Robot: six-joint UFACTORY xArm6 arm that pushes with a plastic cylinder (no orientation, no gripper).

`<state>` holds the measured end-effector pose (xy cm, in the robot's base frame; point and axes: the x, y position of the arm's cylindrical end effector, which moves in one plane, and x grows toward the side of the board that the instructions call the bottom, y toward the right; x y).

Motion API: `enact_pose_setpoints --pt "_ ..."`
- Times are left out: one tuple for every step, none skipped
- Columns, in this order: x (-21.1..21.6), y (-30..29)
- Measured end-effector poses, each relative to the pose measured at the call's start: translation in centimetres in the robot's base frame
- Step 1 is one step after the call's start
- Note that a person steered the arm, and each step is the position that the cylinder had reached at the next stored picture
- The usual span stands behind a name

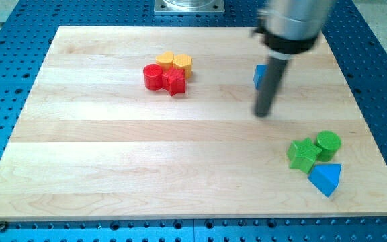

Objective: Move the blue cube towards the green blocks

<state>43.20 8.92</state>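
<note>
My tip (pixel 264 113) on the desk (pixel 113 154), in front of the half-hidden blue cube (pixel 259 76), green blocks (pixel 313 150) well apart toward the view's bottom right, no claw on this rod.

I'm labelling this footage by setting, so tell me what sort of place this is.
Most likely a robotics lab bench. A wooden board lies on a blue perforated metal table, small coloured blocks such as the green blocks are scattered on it, and my tip hangs from a robot arm beside the blue cube.

Cube (pixel 259 75) behind my tip (pixel 265 113); round block (pixel 328 142) lower right.
</note>
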Motion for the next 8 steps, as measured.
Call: enact_pose_setpoints --pt "-3.1 -2.1" --pt "-8.7 0.8" --pt "-11.6 4.6" --pt "-12.1 8.2" --pt "-8.0 9.0" --pt "-3.3 8.5" --pt "-7.5 8.9" --pt "-9.1 9.4"
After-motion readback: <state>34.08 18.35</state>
